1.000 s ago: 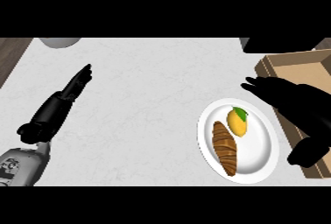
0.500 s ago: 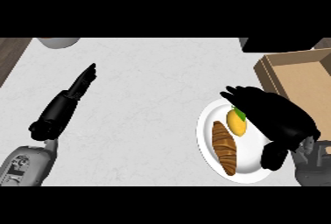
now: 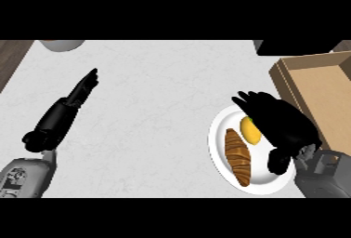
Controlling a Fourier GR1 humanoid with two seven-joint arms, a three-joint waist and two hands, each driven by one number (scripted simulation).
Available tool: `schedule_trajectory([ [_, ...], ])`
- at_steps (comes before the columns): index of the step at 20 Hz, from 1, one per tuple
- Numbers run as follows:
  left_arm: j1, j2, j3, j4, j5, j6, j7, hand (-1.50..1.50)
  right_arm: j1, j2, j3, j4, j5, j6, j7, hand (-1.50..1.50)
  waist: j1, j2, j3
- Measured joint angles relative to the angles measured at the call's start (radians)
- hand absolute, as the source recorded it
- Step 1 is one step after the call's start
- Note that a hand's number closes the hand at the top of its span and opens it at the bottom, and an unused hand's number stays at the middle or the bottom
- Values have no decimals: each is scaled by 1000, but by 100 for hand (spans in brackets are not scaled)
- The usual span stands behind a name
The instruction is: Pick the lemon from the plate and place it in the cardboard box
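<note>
The right hand (image 3: pixel 281 122) hangs over the right side of the white plate (image 3: pixel 221 155), fingers a little bent and holding nothing yet. The lemon (image 3: pixel 251 132) sits on the plate beside it, partly under the hand. This looks like the reaching step; next the hand must close round the lemon and lift it to the cardboard box (image 3: pixel 312 88) at the upper right. The left hand (image 3: pixel 81 90) rests open on the surface (image 3: pixel 158 93) at left. There is one lemon, one croissant (image 3: pixel 238 155), one plate, one box.
</note>
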Motion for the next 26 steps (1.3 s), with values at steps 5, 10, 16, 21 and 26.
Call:
schedule_trajectory([
  [5,14,-16,13,-43,-16,-18,29,0,5,33,9,69,95,-14,-38,-150,2,0,0],
  [10,-7,-30,44,-36,-33,-40,48,0,4,54,-17,135,168,-30,-98,-150,0,0,0],
  [16,18,-49,68,-37,-49,-66,28,0,31,99,-32,187,229,-61,-168,-150,0,0,0],
  [21,16,-66,82,-32,-64,-86,26,0,58,105,-54,232,279,-89,-234,-150,-1,0,0],
  [26,13,-83,90,-53,-82,-89,40,0,41,147,-58,322,357,-129,-240,-150,1,0,0],
])
